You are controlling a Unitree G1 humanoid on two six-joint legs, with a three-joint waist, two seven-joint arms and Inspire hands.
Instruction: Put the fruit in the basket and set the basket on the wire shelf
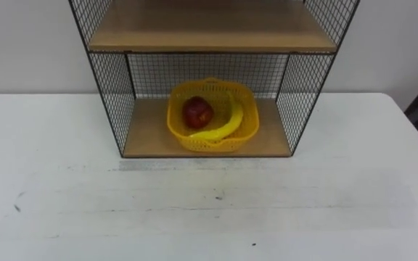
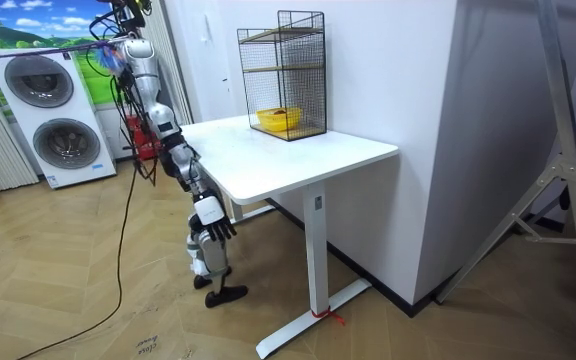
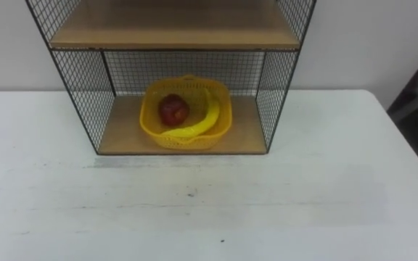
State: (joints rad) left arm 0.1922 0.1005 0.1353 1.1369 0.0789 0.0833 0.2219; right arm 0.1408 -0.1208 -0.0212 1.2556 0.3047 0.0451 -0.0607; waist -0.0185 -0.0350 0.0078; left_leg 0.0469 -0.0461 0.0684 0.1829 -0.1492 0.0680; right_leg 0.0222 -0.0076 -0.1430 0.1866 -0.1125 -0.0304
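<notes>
The basket (image 1: 212, 143) stands on the lower board of the shelf (image 1: 115, 94), about in the middle, and its near rim is close to the board's near edge. Inside it an apple (image 1: 197, 112) lies at the left and a banana (image 1: 222, 127) curves along the right and near side, touching the apple. A gap is open between the basket and the wire wall on each side. The upper board (image 1: 209, 29) hangs well above the fruit.

In the eye views a wide strip of the white table (image 1: 194, 210) lies between the shelf and the near edge, with some small dark specks.

The room view adds that the shelf is tall and stands at the table's far edge, next to the wall. The robot stands on the floor at the table's side on the room view's left, with washing machines (image 2: 66, 142) behind it. Its right hand (image 2: 215, 222) hangs low, below the table top and apart from the basket. It is fully open.
</notes>
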